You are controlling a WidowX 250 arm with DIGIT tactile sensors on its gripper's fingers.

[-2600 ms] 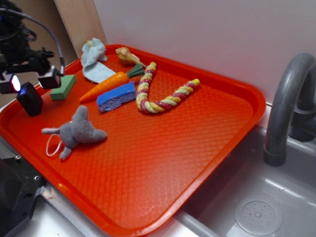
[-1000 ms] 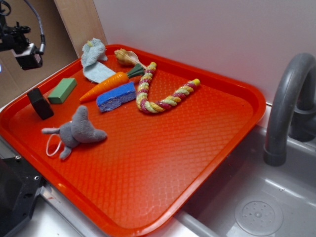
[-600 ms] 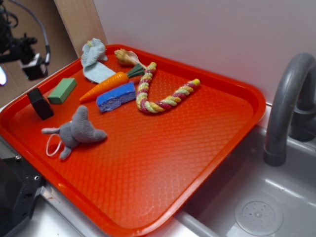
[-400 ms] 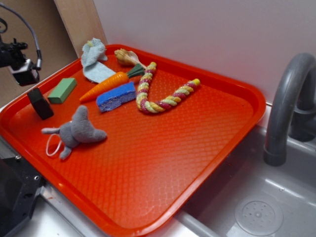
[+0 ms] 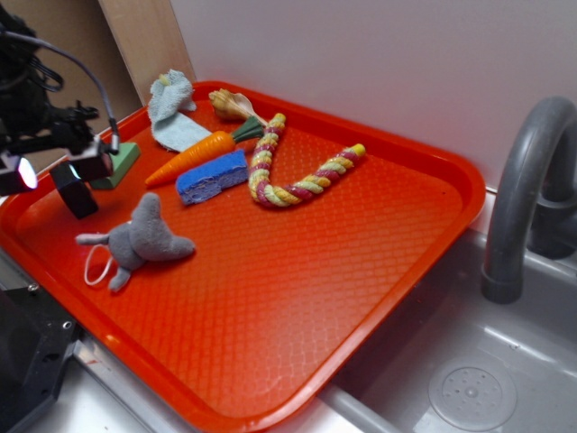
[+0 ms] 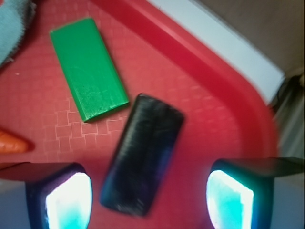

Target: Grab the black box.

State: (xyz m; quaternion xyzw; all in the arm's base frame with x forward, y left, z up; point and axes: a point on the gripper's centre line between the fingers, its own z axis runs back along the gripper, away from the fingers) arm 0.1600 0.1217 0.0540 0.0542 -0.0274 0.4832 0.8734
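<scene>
— Where's the black box (image 6: 143,153)?

— Between the two fingers of the gripper (image 6: 148,194), lying at an angle across the gap on the red tray (image 6: 205,95).

— Is the gripper holding it?

— No, its fingers are spread apart, clear of the box. A green block (image 6: 87,67) sits just beyond.

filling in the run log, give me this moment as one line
phase: approach | gripper: open, jaws either side of black box, no contact | box: lying on red tray beside green block | grasp: not yet
</scene>
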